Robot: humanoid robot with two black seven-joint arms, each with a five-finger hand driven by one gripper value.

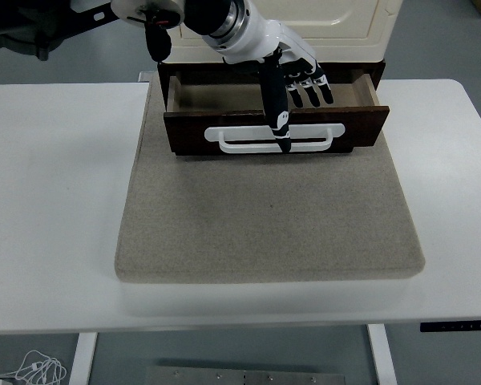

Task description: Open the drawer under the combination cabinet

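Resting on: white tabletop [56,200], beige mat [264,224] carrying the cabinet
Drawer [274,128]: pulled out, white handle [274,140] facing me
My left robot hand [293,76]: above the open drawer, fingers spread, gripping nothing
Behind: cream cabinet [321,24]

Black arm [194,12], silver wrist — white hand [284,60], black fingers [273,100].
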